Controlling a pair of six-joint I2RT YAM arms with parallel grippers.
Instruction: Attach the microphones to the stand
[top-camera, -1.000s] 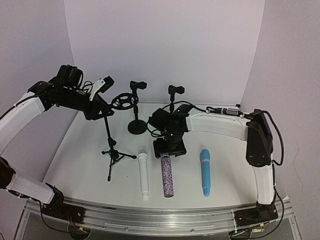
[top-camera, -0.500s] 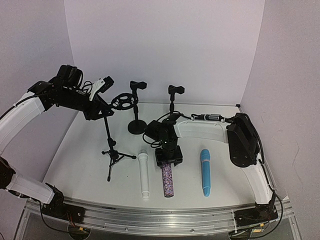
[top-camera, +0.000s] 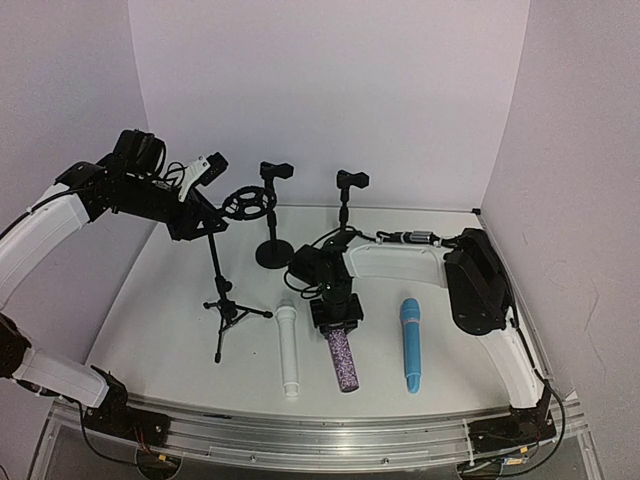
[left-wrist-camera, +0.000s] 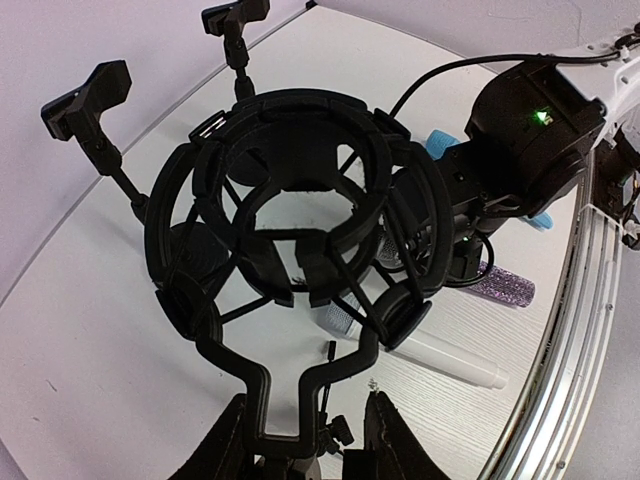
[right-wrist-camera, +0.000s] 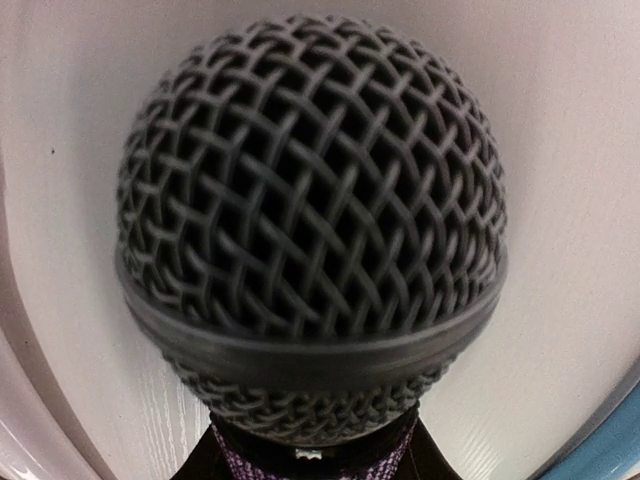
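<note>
A black tripod stand (top-camera: 221, 285) carries a round shock mount (top-camera: 248, 203), which fills the left wrist view (left-wrist-camera: 205, 190). My left gripper (top-camera: 207, 215) is shut around the mount's stem (left-wrist-camera: 305, 405). The purple-glitter microphone (top-camera: 344, 362) lies on the table, its tail tilted slightly right. My right gripper (top-camera: 335, 314) is shut on its neck just below the silver mesh head (right-wrist-camera: 310, 180), with the fingers at the bottom of the right wrist view (right-wrist-camera: 312, 458). The white microphone (top-camera: 288, 350) lies left of it and the light blue one (top-camera: 410, 345) right of it.
Two short desk stands with black clips stand at the back, one with a round base (top-camera: 275, 252) and one behind the right arm (top-camera: 350, 182). White walls close the back and sides. A metal rail (top-camera: 320, 440) runs along the near edge.
My right gripper came down and toward the near edge onto the purple microphone's head end. The microphone's tail has swung a little to the right. The left arm has not moved.
</note>
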